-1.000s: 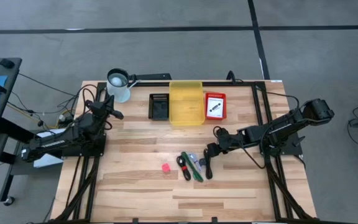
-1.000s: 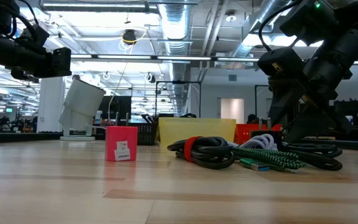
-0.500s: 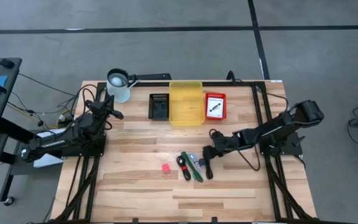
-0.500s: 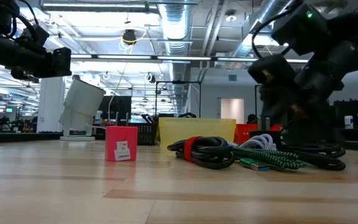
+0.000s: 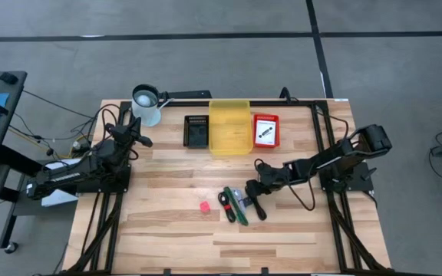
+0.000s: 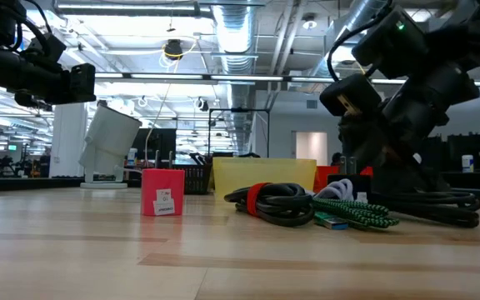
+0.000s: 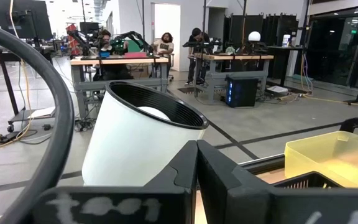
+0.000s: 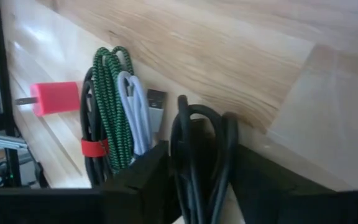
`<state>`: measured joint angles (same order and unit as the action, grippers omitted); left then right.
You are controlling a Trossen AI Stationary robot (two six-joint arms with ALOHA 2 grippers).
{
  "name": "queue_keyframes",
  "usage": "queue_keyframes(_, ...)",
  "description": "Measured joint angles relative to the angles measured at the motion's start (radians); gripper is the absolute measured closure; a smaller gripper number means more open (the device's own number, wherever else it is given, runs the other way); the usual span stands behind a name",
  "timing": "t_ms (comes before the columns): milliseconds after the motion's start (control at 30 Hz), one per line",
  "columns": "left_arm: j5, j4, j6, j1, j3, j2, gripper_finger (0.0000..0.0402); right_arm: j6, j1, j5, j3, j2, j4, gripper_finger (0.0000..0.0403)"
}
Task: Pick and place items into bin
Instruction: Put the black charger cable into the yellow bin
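the black coiled cable [image 5: 258,204] is a thin dark loop bundle lying on the tabletop [image 5: 167,230] right of centre, its long axis running roughly 12 to 6 o'clock in the high view. just beside it, toward 9 o'clock, lie a green braided cable [image 5: 240,207], a white cable [image 8: 135,112] ending in a silver plug, and a second black cable bound by a red band [image 5: 227,205], all roughly parallel. the pink-red cube [image 5: 204,207] stands apart, farther toward 9 o'clock, with small prongs visible on one face in the right wrist view.

the right end effector [image 5: 255,190] is down at the black coiled cable's 12 o'clock end. in the right wrist view its two dark fingers [image 8: 138,180] straddle the loops, which fill the gap between them; whether they already clamp the cable cannot be told. the left end effector [image 5: 131,126] waits clenched and empty near the tabletop's 10 o'clock corner, pointing at a white cup [image 5: 146,104].

the tabletop is of pale wooden planks with black rails down both sides. along its 12 o'clock edge stand a black tray [image 5: 196,130], a translucent yellow bin [image 5: 229,126] and a red box [image 5: 265,130]. the floor around is grey concrete with dark lines. in the low view the room behind shows ceiling ducts and strip lights; in the left wrist view, people [image 7: 164,45] sit at distant workbenches.
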<state>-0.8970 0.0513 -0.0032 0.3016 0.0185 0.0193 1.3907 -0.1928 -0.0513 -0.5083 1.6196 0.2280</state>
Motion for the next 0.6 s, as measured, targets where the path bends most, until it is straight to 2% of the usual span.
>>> queue_keyframes(167,0.0,0.0,0.0,0.0,0.0,0.0,0.0401,-0.019,0.011,-0.001,0.002,0.0,-0.006,0.0358)
queue_keyframes(600,0.0,0.0,0.0,0.0,0.0,0.0,0.0401,-0.118,0.099,0.028,0.005,-0.029,-0.015,0.0356)
